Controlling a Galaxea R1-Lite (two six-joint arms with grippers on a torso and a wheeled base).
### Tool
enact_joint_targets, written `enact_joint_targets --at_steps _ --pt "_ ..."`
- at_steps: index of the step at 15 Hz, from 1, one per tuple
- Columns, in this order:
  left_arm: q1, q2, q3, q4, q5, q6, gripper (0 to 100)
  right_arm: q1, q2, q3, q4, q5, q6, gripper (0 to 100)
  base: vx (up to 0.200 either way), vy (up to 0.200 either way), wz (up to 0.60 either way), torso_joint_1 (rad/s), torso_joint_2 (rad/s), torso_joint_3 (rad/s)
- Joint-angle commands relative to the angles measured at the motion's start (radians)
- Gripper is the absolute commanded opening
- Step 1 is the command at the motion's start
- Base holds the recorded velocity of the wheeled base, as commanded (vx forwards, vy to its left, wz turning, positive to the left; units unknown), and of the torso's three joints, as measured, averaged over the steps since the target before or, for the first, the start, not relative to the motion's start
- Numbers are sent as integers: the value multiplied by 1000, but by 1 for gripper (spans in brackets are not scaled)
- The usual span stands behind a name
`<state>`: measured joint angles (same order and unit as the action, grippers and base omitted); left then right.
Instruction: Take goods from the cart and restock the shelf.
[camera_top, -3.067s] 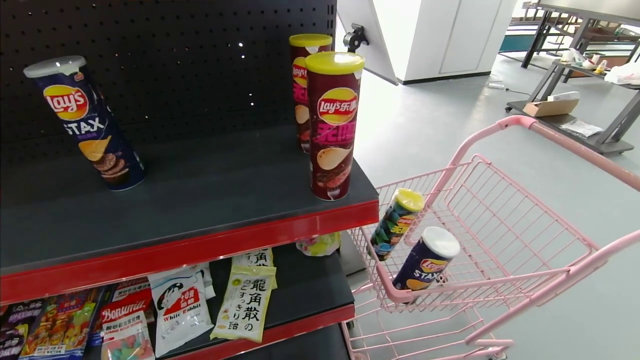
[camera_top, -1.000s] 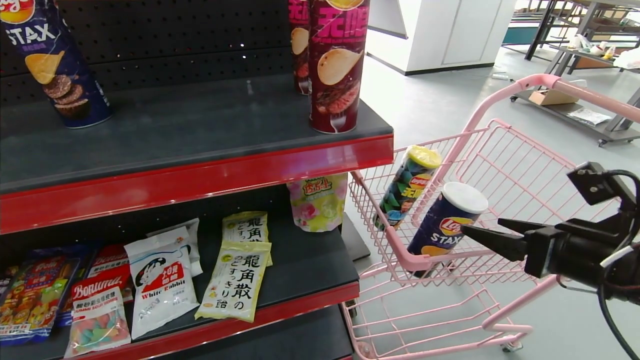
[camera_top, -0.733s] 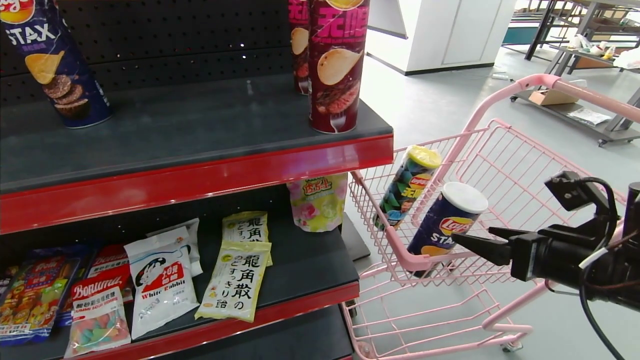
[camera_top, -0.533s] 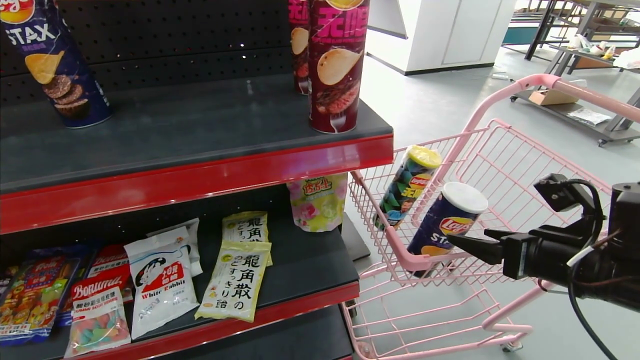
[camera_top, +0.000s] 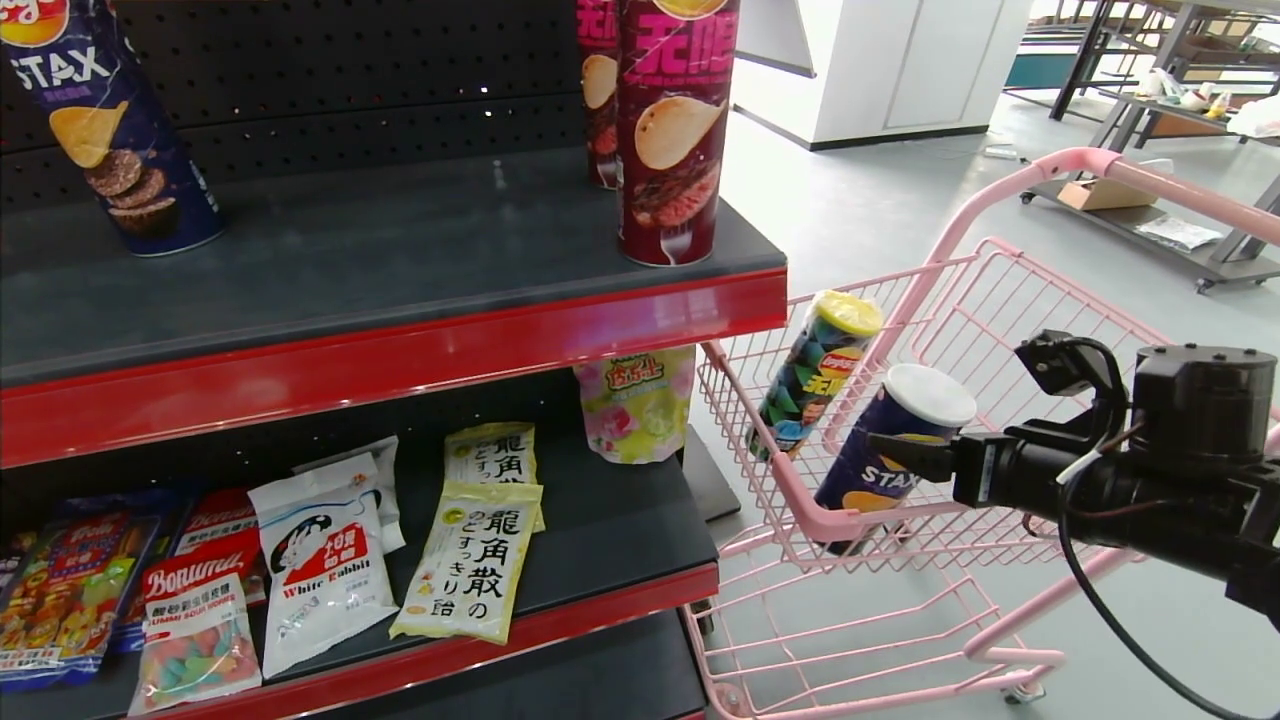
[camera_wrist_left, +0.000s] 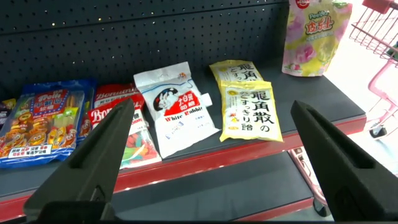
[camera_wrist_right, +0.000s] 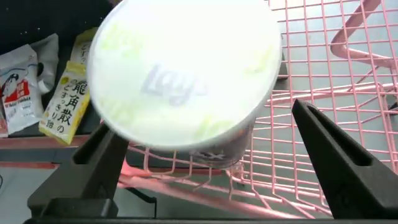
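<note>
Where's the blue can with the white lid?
The blue can leans inside the pink cart, head view's right, beside the yellow-lidded can.

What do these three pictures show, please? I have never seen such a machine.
This is a robot with two arms, each ending in a two-fingered pincer. One picture comes from a camera on its head, looking down at a black shelf with a red front edge and a pink wire cart beside it. The other two come from cameras on the wrists; the dark prongs at their sides are each pincer's own fingers. The right pincer stands open on both sides of a dark blue crisp tube with a white lid, which leans in the cart next to a dark tube with a yellow lid. The left pincer is open and empty, facing flat sweet bags on the lower board. Nothing is held yet.
</note>
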<state>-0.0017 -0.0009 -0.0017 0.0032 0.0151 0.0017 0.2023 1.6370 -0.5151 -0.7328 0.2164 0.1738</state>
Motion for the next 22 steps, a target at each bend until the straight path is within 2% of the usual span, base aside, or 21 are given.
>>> enact_joint_targets --at_steps 1,9,10,16,19,22 --pt "0 1 0 0 0 0 100 0 63 -34 -22 0 10 100 0 0 0 0 0 0" --pt "0 1 0 0 0 0 100 9 201 -56 -178 -35 15 100 0 0 0 0 0 0" --pt "0 1 0 0 0 0 100 11 204 -56 -195 -35 15 0 0 0 0 0 0 0" --pt "0 1 0 0 0 1 100 23 145 -37 -197 -37 9 0 0 0 0 0 0 0" --pt "0 1 0 0 0 1 100 23 -8 -40 -186 -51 -5 0 0 0 0 0 0 0" --pt "0 1 0 0 0 1 100 25 -160 -68 -155 -51 -74 0 0 0 0 0 0 0"
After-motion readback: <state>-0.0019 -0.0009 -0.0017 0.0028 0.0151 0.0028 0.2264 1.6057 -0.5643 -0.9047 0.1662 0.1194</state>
